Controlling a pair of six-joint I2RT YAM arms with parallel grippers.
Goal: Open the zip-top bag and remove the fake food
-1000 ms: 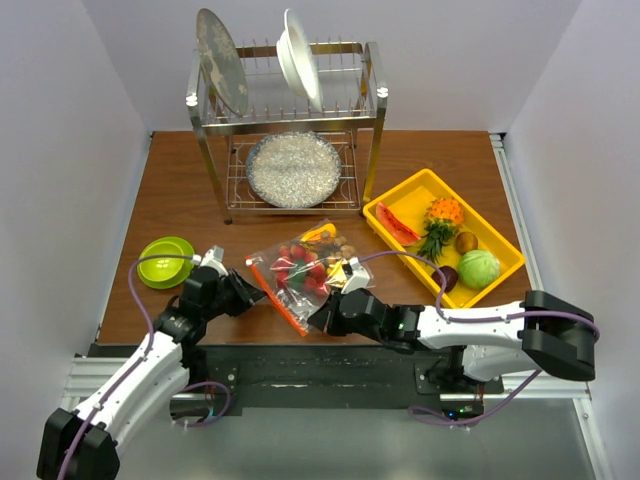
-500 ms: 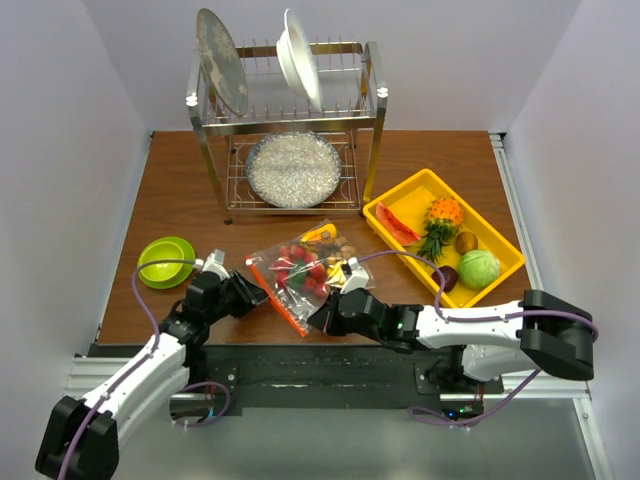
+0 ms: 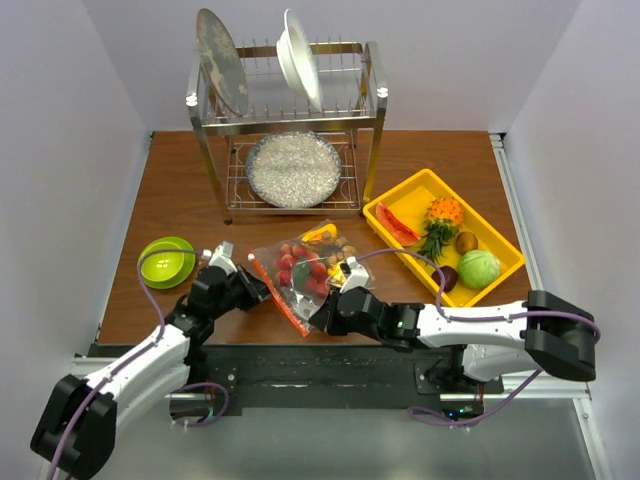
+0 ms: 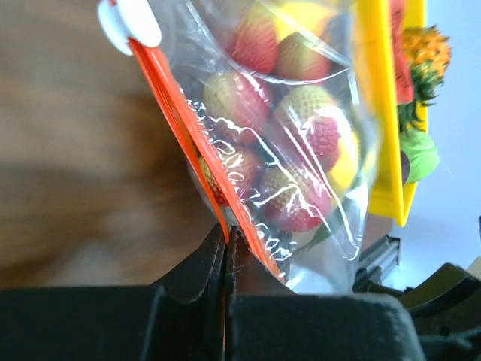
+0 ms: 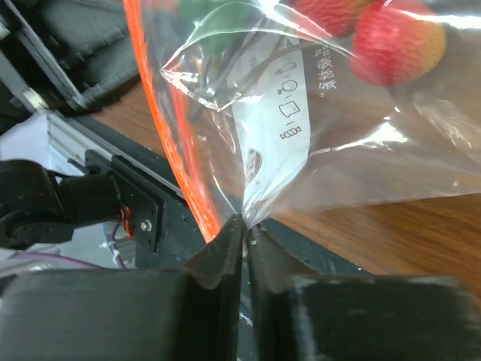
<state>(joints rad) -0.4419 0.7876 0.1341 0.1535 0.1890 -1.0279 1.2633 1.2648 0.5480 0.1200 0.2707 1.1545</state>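
The zip-top bag (image 3: 305, 268) is clear crinkly plastic with an orange-red zipper strip (image 4: 184, 131) and a white slider (image 4: 129, 20). It lies near the table's front edge between both arms. Fake food shows inside it: red and yellow pieces (image 4: 297, 158), also in the right wrist view (image 5: 391, 41). My left gripper (image 4: 225, 235) is shut on the zipper strip at the bag's left edge (image 3: 256, 287). My right gripper (image 5: 244, 224) is shut on the bag's plastic by the white label (image 5: 289, 113), at its near corner (image 3: 322, 315).
A yellow tray (image 3: 505, 272) at the right holds a pineapple, a cabbage head (image 3: 479, 268) and other toy food. A green bowl (image 3: 165, 261) sits at the left. A metal dish rack (image 3: 290, 110) with plates stands at the back.
My left gripper has moved right and slightly away from the table's edge, towards the bag's left edge. The bag has bunched a little. The right arm has barely moved.
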